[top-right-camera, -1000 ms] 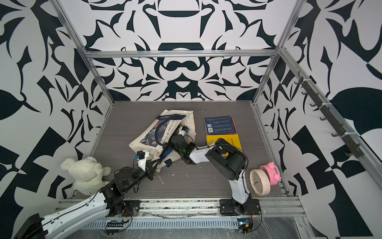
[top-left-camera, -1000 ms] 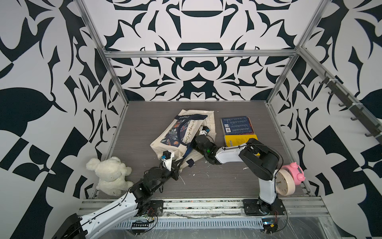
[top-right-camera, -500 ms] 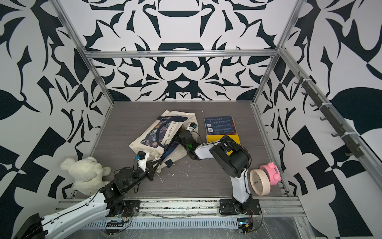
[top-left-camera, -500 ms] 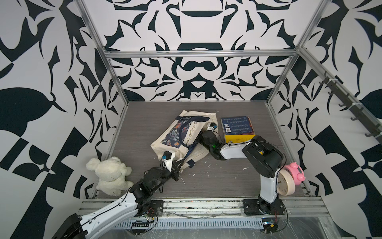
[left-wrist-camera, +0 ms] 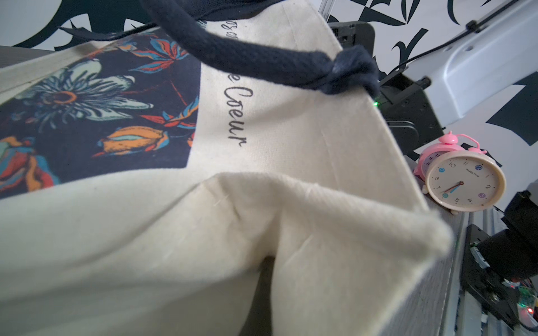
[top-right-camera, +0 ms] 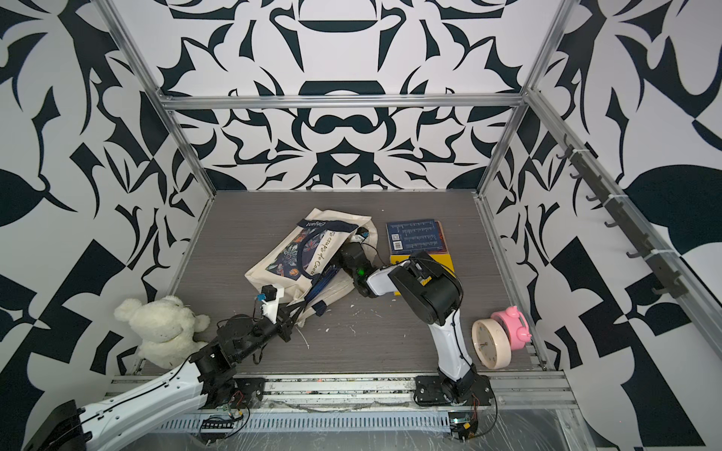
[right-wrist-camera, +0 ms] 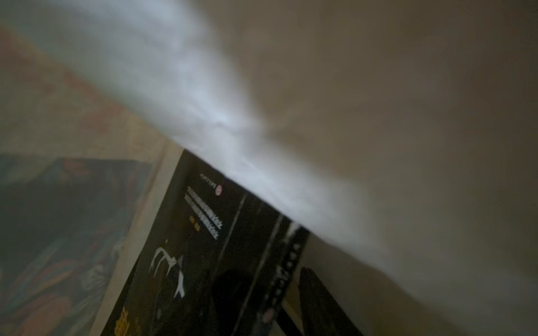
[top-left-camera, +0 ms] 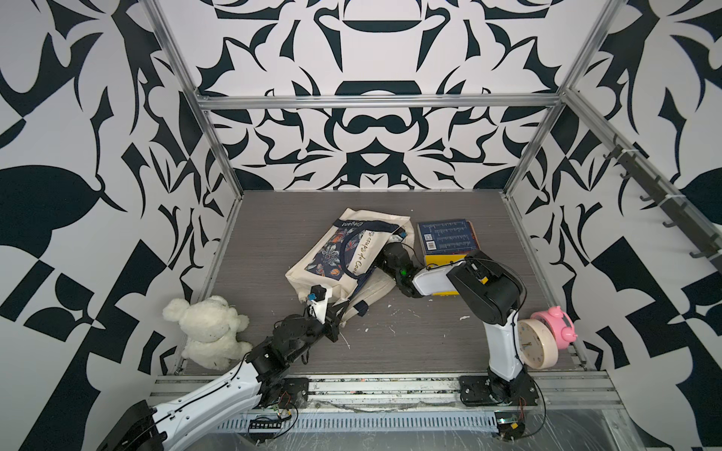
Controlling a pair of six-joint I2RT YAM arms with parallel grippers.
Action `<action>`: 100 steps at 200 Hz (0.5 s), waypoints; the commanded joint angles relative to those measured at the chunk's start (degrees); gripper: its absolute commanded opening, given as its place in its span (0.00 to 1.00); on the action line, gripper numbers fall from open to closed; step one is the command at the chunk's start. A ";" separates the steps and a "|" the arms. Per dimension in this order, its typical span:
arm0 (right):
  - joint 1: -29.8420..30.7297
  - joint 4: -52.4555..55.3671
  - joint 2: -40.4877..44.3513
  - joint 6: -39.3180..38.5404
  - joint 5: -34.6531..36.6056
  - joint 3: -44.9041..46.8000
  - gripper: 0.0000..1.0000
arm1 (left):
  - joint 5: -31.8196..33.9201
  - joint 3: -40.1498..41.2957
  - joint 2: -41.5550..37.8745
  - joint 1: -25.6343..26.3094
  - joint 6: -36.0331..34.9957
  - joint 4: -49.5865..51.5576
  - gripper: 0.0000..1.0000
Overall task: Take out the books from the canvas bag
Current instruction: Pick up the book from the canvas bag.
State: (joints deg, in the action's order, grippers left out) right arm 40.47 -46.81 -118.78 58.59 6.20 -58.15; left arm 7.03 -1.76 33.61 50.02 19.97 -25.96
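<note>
We take the canvas bag (top-left-camera: pixel 344 254) as our landmark. Well off its left side a white plush bear (top-left-camera: pixel 207 332) lies on the grey counter (top-left-camera: pixel 410 343) and has no part in the job. At the bag's near corner the left fingers (top-left-camera: pixel 339 310) are closed together on a fold of its cloth. The left wrist view shows cream canvas bunched close to the lens, with a navy strap (left-wrist-camera: pixel 262 64) across it. We judge this arm to be the anchor that pins the bag.

The bag lies on its side, printed face up, with its mouth turned towards the right arm (top-left-camera: pixel 429 279). Dark blue book edges (top-left-camera: pixel 365 279) show in that mouth. The right fingers are pushed inside and hidden in both top views. The right wrist view is dim and blurred, so we cannot tell whether they are apart or clamped. It does show a black book (right-wrist-camera: pixel 203 261) with yellow lettering just ahead of the lens, its long edge running deeper into the bag. We expect the pull to go along that edge and back out of the mouth, and the right arm is plainly the nearer one.

Just beside the bag's right side a dark blue book (top-left-camera: pixel 447 238) lies on a yellow book (top-left-camera: pixel 441 259), both already out. Farther right, well apart from the bag, stand a cream clock (top-left-camera: pixel 537 345) and a pink clock (top-left-camera: pixel 560 322).
</note>
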 commanded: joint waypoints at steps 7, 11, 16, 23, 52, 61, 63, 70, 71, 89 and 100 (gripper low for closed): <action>-0.21 -7.29 0.98 -2.93 -3.92 -2.83 0.51 | -3.04 -3.27 0.06 0.54 -0.37 -5.38 0.00; -0.21 -7.38 1.20 -3.03 -3.99 -2.83 0.49 | -3.07 -3.30 0.14 0.48 -0.44 -5.41 0.00; -0.22 -7.57 1.46 -3.25 -4.06 -2.56 0.48 | -3.06 -3.26 0.20 0.52 -0.45 -5.43 0.00; -0.21 -8.26 1.83 -3.30 -4.15 -2.27 0.47 | -3.05 -3.34 0.29 0.61 -0.45 -5.46 0.00; -0.08 -9.38 4.22 -3.97 -3.98 -0.85 0.46 | -3.04 -3.34 0.49 0.50 -0.47 -5.51 0.00; 0.20 -9.15 5.13 -5.04 -3.96 -0.83 0.46 | -3.07 -3.38 0.64 0.53 -0.45 -5.51 0.00; 0.26 -9.00 5.31 -5.23 -3.92 -0.82 0.46 | -3.07 -3.42 0.60 0.56 -0.45 -5.51 0.00; 0.61 -8.39 6.06 -6.11 -3.76 -1.11 0.46 | -3.03 -3.43 0.80 0.48 -0.46 -5.51 0.00; 0.64 -8.35 6.13 -6.25 -3.75 -1.10 0.46 | -3.01 -3.43 0.83 0.54 -0.46 -5.55 0.00; 1.53 -7.41 7.27 -7.00 -3.65 -1.48 0.46 | -2.99 -3.50 1.20 0.57 -0.54 -5.60 0.00; 2.30 -7.25 8.20 -7.57 -3.61 -1.44 0.46 | -3.07 -3.51 1.18 0.59 -0.54 -5.58 0.00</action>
State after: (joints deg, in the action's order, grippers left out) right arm 40.99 -49.60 -115.31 54.00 3.44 -58.28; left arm 7.01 -2.20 35.14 50.00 19.86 -26.81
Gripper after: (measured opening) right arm 0.462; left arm 0.051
